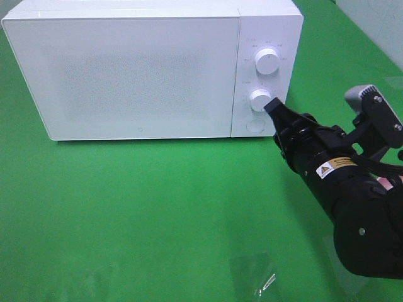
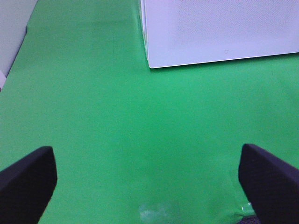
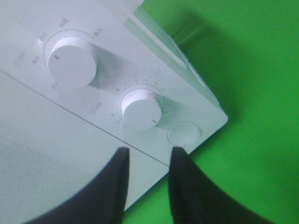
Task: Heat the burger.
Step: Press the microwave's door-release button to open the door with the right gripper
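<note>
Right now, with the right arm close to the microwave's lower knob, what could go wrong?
The right fingers stand close together and may bump the lower knob instead of straddling it. The round button lies just beside it; a finger might press that. No burger is visible: the microwave may be empty.

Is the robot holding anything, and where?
Nothing is held. The right pincer points at the microwave's lower knob but grips nothing; the left pincer hangs wide open, empty.
</note>
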Controlling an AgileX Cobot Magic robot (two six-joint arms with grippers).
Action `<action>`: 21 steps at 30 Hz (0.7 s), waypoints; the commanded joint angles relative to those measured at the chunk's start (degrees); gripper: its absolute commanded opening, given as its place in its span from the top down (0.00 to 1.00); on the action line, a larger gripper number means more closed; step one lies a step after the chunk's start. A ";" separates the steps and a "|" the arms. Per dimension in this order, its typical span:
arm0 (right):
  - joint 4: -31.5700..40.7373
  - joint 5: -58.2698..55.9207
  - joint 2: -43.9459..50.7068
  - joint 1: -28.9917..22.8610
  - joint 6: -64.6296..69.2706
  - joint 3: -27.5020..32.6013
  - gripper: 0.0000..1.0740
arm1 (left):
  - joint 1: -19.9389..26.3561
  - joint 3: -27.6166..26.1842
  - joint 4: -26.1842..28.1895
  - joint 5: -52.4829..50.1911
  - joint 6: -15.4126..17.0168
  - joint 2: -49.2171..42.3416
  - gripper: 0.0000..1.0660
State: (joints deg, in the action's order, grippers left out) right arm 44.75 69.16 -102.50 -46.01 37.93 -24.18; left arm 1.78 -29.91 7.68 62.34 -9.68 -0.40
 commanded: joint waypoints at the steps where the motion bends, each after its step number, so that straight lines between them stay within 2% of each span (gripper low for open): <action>1: -0.52 2.12 0.11 -0.11 11.23 -0.29 0.85 | -0.23 0.17 0.29 -0.92 0.00 -1.26 0.08; 2: -0.46 2.46 0.11 -0.11 20.23 -0.29 0.90 | -0.23 0.17 0.29 -0.92 0.00 -1.26 0.08; 3: -0.46 2.46 0.11 -0.11 20.23 -0.29 0.90 | -0.23 0.17 0.29 -0.92 0.00 -1.26 0.08; 4: -0.17 2.46 0.11 -0.11 27.44 -0.29 0.93 | -0.23 0.17 0.29 -0.92 0.00 -1.26 0.08; 9: 0.74 -0.11 0.11 0.06 38.67 -0.29 0.98 | -0.23 0.17 0.29 -0.92 0.00 -1.26 0.08; 21: 0.86 -8.37 0.11 0.06 41.25 -0.40 1.00 | -0.23 0.17 0.29 -0.92 0.00 -1.26 0.08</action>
State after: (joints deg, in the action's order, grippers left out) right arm 45.84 61.59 -102.50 -46.01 79.41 -24.18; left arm 1.78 -29.91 7.68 62.34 -9.68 -0.40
